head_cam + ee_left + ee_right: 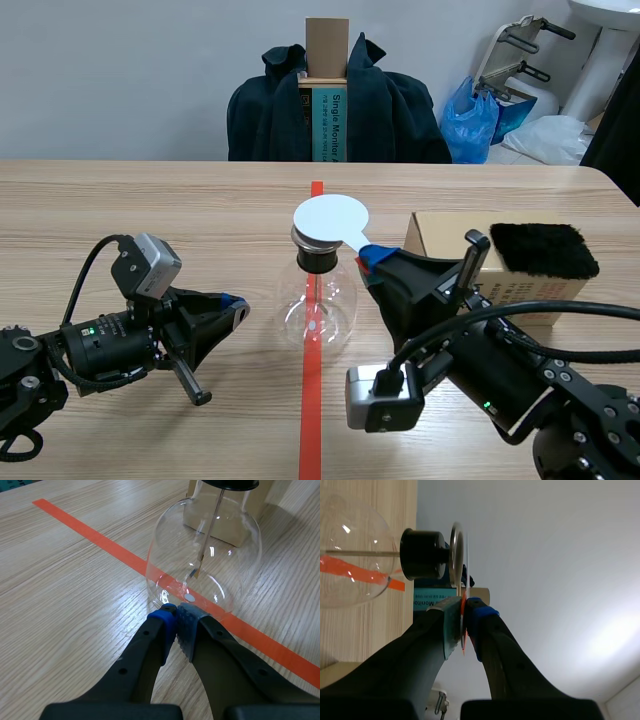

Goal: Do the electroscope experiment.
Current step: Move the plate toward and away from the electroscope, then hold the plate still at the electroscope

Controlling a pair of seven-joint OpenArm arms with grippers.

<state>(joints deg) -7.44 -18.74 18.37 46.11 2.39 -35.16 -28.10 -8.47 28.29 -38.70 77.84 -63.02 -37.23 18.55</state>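
the left gripper is held low over the table, its fingers pressed together on nothing, tips pointing at the flask and just short of its glass.

the flask stands at the middle of the table, on the orange tape line. it is a clear round glass bulb with a short neck plugged by a black stopper. in the left wrist view a thin rod hangs down inside the bulb, with small strips at its lower end. the right wrist view shows a round metal plate on top of the stopper.

a flat white disc on a short handle lies over that plate and partly hides it in the scene view; i cannot tell whether the two touch. the right gripper is clamped on the handle, just to the right of the flask's neck.

right of the flask and behind the right arm sits a cardboard box with a black fur pad on it. beyond the table are a dark jacket over a chair and a blue bag.

the flask is upright, neck up, with its long axis and the rod vertical. the white disc faces up, its handle pointing toward the right gripper.
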